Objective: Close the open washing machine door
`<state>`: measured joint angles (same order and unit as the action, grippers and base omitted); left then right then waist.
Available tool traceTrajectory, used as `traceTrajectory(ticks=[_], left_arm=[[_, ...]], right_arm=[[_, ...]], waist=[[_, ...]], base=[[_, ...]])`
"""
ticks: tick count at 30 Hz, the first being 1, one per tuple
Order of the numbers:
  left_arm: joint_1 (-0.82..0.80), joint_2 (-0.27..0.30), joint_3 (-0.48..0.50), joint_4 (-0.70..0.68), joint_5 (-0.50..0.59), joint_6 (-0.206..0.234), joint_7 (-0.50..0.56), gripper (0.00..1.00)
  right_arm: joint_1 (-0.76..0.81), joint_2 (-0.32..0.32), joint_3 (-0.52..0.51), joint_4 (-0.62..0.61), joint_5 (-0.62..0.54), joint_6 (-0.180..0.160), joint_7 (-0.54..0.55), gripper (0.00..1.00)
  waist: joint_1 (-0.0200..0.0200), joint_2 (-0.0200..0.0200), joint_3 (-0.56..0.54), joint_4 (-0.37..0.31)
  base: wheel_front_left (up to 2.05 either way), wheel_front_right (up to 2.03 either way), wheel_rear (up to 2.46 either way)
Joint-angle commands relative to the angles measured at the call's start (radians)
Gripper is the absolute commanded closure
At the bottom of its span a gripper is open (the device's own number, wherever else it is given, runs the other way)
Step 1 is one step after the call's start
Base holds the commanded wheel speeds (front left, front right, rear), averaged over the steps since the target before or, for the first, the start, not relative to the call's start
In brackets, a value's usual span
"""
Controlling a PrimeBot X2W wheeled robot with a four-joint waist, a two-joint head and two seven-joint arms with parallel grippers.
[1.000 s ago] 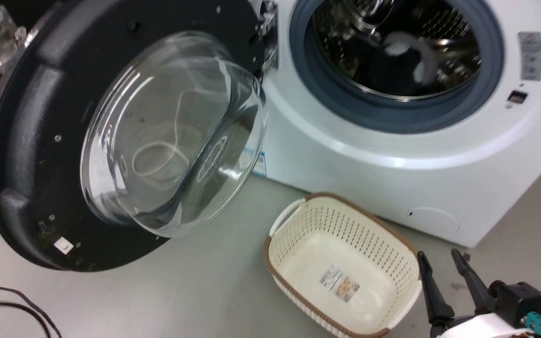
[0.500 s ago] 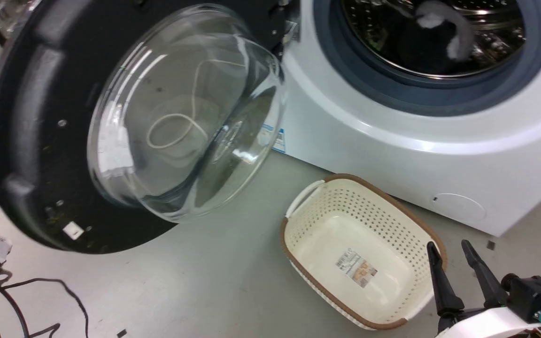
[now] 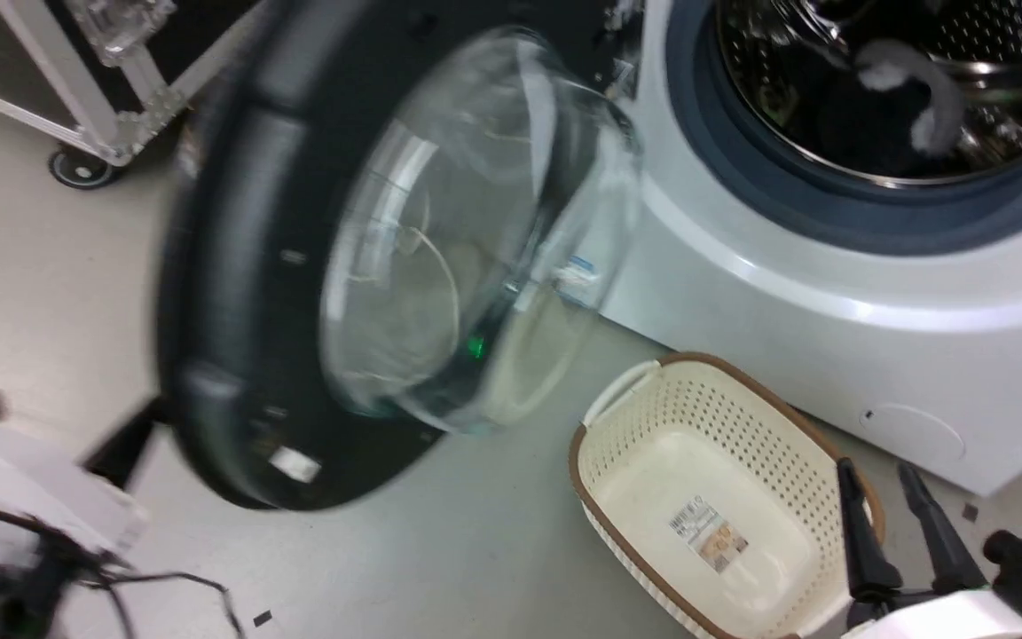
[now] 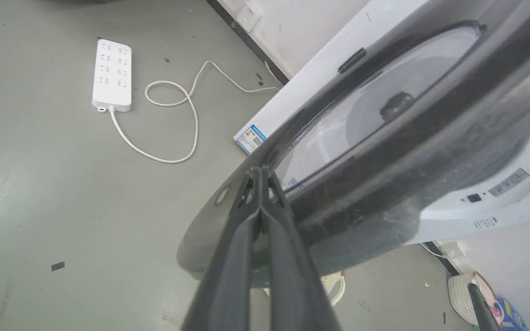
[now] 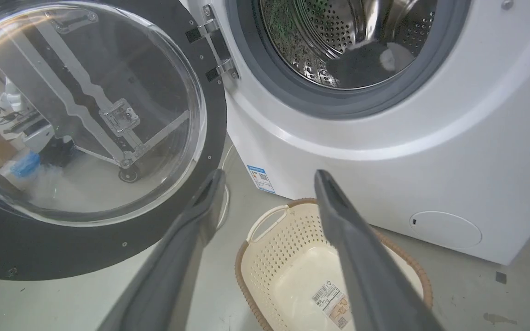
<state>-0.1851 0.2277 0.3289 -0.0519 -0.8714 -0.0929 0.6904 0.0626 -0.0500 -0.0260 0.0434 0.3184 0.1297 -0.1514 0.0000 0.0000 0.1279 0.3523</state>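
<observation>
Washing machine door (image 3: 227, 266): ajar and blurred, hinged left of the washing machine (image 3: 786, 293) drum.
Left gripper (image 4: 260, 171): clenched, fingertips against the door's outer face.
Right gripper (image 5: 269, 177): released, holding nothing, by the basket.
Basket (image 3: 653, 417): before the washing machine, sticker inside.
Drum (image 3: 999, 35): dark and white laundry.

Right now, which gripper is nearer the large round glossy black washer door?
Left. The left gripper, shut, is at the black door rim; the right gripper, open, hangs by the cream perforated basket, apart.

The washing machine door (image 3: 236, 266) is smeared with blur, and so is the pale left forearm (image 3: 32, 497) below it. The drum opening (image 3: 795, 80) runs off the top edge.
</observation>
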Motion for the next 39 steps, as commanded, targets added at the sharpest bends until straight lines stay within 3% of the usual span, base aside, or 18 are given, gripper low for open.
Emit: traceTrajectory(ticks=[1, 9, 15, 26, 33, 39], left_arm=[[0.021, -0.008, -0.033, -0.034, -0.03, -0.013, 0.023, 1.0], [0.081, 0.003, -0.252, -0.182, -0.121, -0.021, 0.141, 1.0], [0.053, 0.032, -0.413, -0.22, -0.142, -0.028, 0.166, 1.0], [-0.092, 0.095, -0.743, -0.168, -0.238, -0.038, 0.072, 1.0], [-0.242, 0.118, -0.935, -0.077, -0.221, -0.038, -0.083, 1.0], [-0.404, 0.099, -1.051, 0.092, -0.183, -0.038, -0.256, 1.0]], right_arm=[[0.004, 0.0, -0.012, 0.013, 0.02, 0.001, -0.017, 0.0], [0.016, 0.0, -0.077, 0.084, 0.093, 0.001, -0.069, 0.0], [0.016, 0.0, -0.108, 0.113, 0.138, 0.001, -0.089, 0.0], [0.014, 0.0, -0.138, 0.125, 0.185, 0.001, -0.11, 0.0], [-0.001, 0.0, -0.132, 0.125, 0.193, 0.001, -0.11, 0.0], [-0.036, 0.0, -0.111, 0.12, 0.194, 0.001, -0.11, 0.0]], waist=[[0.0, 0.0, -0.022, 0.021], [0.0, 0.0, -0.109, 0.068], [0.0, 0.0, -0.131, 0.051], [0.0, 0.0, -0.096, -0.117], [0.0, 0.0, -0.076, -0.25], [0.0, 0.0, -0.04, -0.369]], base=[[0.0, 0.0, 0.0], [0.0, 0.0, 0.0], [0.0, 0.0, 0.0], [0.0, 0.0, 0.0], [0.0, 0.0, 0.0], [0.0, 0.0, 0.0]])
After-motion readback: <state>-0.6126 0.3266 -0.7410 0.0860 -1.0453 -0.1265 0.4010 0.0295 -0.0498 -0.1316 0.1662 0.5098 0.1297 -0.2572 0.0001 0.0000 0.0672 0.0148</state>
